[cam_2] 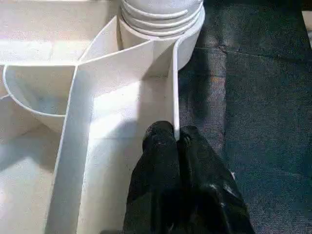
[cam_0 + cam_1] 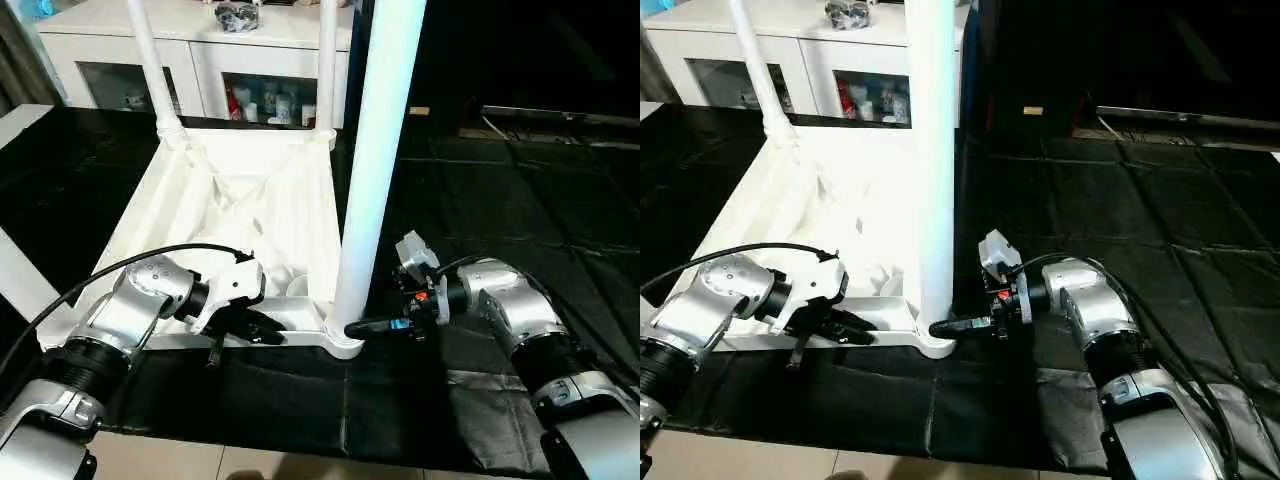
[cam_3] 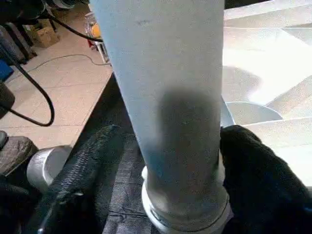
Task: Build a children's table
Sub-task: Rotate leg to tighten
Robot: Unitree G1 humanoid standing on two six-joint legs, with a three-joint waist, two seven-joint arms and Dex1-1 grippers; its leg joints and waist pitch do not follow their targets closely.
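The children's table top lies upside down on a black mat, ribbed underside up. Four white legs stand in its corner sockets: two far ones, one at the near left corner and one at the near right corner. My left gripper is shut on the thin near rim of the top, just left of that corner socket. My right gripper reaches in from the right at the near right leg's base, with one black finger pressed against each side of the tube.
A white glass-door cabinet stands behind the table top. The black mat stretches away to the right. Bare floor shows at the near edge. A black cable loops over my left forearm.
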